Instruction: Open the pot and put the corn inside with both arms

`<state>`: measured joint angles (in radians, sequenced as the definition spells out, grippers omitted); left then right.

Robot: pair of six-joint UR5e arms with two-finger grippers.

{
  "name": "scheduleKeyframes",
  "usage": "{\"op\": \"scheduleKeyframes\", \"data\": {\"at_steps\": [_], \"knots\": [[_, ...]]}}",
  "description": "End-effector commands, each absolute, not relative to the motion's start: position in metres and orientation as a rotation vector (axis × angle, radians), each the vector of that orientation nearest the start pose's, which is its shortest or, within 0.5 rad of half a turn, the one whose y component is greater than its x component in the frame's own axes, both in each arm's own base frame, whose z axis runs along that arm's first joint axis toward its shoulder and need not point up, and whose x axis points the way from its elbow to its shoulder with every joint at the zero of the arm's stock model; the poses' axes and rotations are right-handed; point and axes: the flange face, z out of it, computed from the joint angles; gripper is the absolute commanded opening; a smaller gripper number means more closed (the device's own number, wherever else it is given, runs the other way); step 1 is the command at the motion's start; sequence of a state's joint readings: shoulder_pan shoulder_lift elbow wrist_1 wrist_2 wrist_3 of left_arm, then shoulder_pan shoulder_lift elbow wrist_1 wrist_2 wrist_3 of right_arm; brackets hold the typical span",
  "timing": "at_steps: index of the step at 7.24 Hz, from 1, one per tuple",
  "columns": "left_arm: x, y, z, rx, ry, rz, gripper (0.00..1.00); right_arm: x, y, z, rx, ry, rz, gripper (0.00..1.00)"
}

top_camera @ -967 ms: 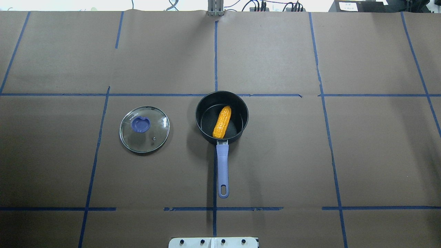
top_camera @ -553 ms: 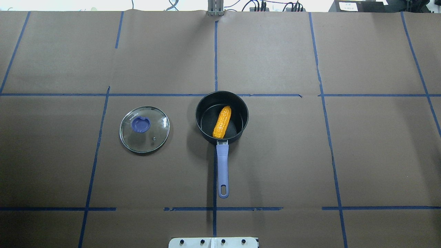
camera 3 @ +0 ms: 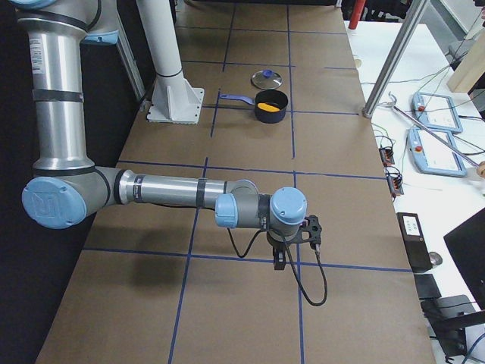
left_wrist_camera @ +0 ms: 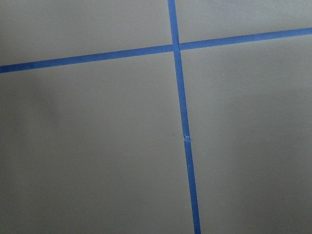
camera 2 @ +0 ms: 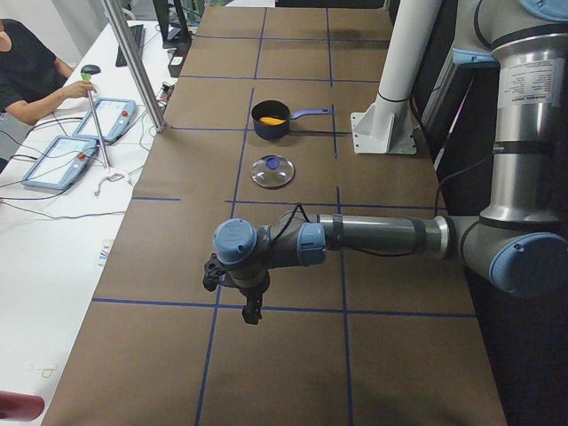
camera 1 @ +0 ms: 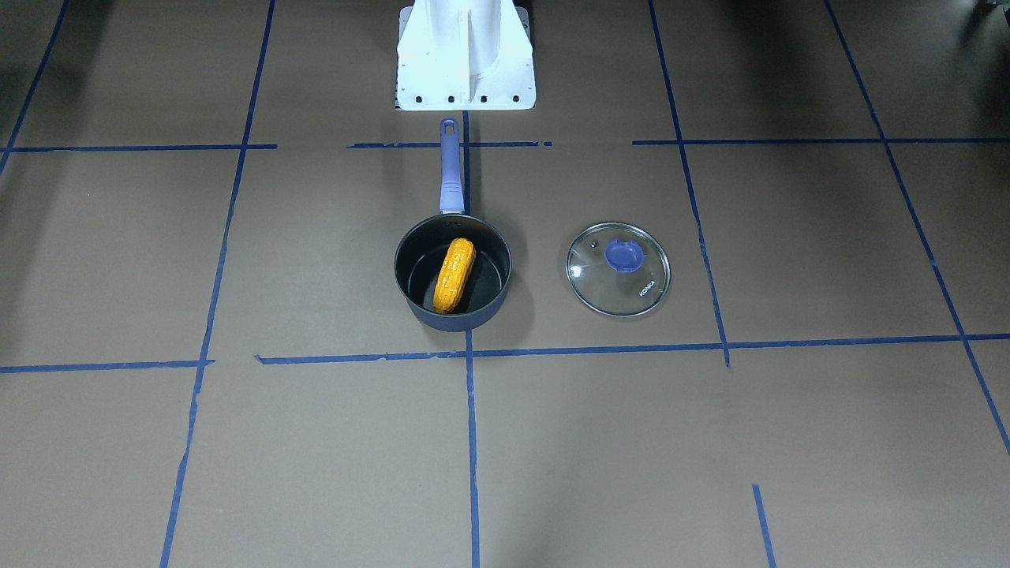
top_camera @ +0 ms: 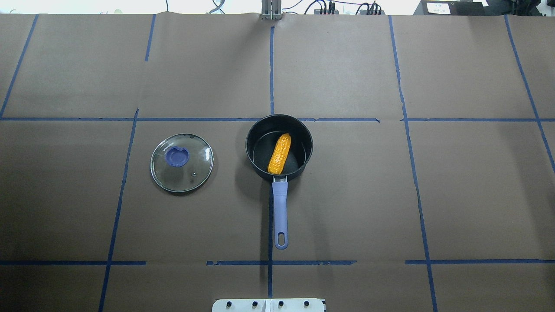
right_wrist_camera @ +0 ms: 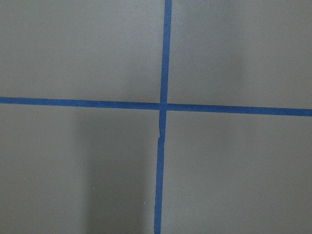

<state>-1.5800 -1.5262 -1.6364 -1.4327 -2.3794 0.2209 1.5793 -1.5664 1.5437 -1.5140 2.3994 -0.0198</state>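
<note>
Front-facing view: the corn (camera 1: 454,275) is seen lying inside the uncovered pot (camera 1: 454,319); the lid (camera 1: 619,272) is laid beside the pot, apart from it.

Exterior left view: the left gripper (camera 2: 251,311) is held well away from the pot; whether it is spread or pressed together cannot be told.

Exterior right view: the same is found for the right gripper (camera 3: 278,262).

The overhead camera looks forward and down on the tabletop (top_camera: 347,195) from behind the robot. The front-facing one looks steeply down from opposite, with the base stand (camera 1: 465,55) at its top. Both share the pot (top_camera: 259,149) and lid (top_camera: 182,162). The end cameras look along the tabletop past the left arm (camera 2: 382,237) and right arm (camera 3: 163,189). Both wrist cameras sit close over crossed tape lines (left_wrist_camera: 183,122).
</note>
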Motion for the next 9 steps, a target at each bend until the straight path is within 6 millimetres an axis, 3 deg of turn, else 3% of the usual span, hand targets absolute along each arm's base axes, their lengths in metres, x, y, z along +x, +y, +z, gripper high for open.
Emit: {"op": "scheduleKeyframes", "data": {"at_steps": [1, 7, 9], "knots": [[-0.0655, -0.4634, 0.6601, -0.019, 0.816, 0.153, 1.0, 0.0645, -0.4956, 0.6589, 0.046, -0.828, -0.024, 1.0], [-0.0655, -0.4631, 0.6623, -0.025, 0.816, 0.147, 1.0, 0.0645, -0.4958, 0.6574, 0.049, -0.828, -0.025, 1.0], [-0.0656, -0.4667, 0.6564, -0.052, 0.813, 0.06, 1.0, 0.0645, -0.4966, 0.6567, 0.05, -0.828, -0.026, 1.0]]}}
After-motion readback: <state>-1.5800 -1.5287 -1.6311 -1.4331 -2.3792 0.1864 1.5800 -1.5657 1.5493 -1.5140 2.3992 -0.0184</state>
